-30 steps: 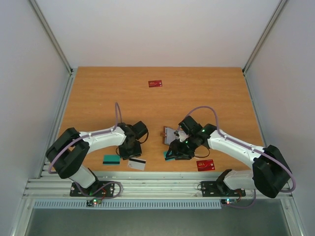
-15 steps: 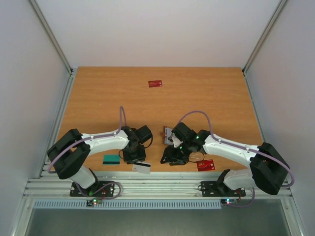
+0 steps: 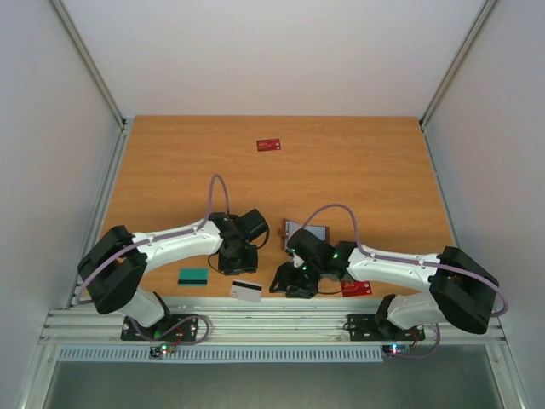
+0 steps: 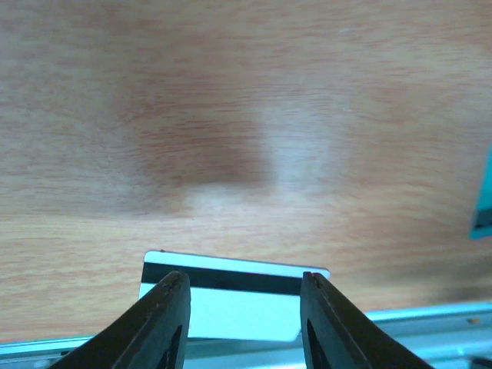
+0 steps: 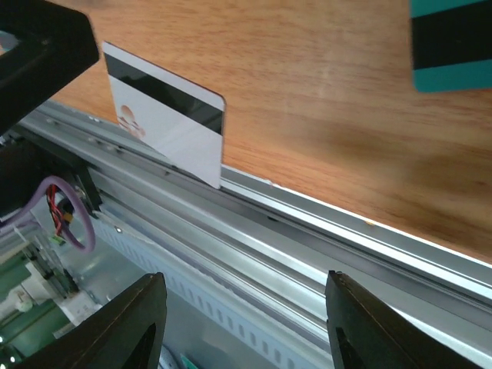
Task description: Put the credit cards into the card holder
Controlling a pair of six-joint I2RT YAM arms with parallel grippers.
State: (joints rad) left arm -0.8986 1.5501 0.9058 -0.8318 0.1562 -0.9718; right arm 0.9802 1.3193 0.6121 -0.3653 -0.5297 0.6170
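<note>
A white card with a black stripe (image 3: 246, 290) lies at the table's front edge and overhangs it slightly. It also shows in the left wrist view (image 4: 231, 296) and the right wrist view (image 5: 165, 115). My left gripper (image 3: 241, 273) (image 4: 242, 278) is open just above it, a finger on each side, holding nothing. My right gripper (image 3: 288, 285) (image 5: 244, 286) is open and empty over the front rail. The brown card holder (image 3: 306, 230) lies behind the right arm. Red cards lie at the back (image 3: 269, 144) and front right (image 3: 356, 288). A teal card (image 3: 193, 275) lies front left.
An aluminium rail (image 5: 323, 231) runs along the table's front edge. A teal card with a black stripe (image 5: 453, 42) lies on the wood near the right gripper. The edge of a teal card (image 4: 484, 207) shows at the right of the left wrist view.
The left gripper moved right and toward the front edge, and the white card slid with it to overhang the edge. The right gripper moved left and forward, uncovering the card holder.
</note>
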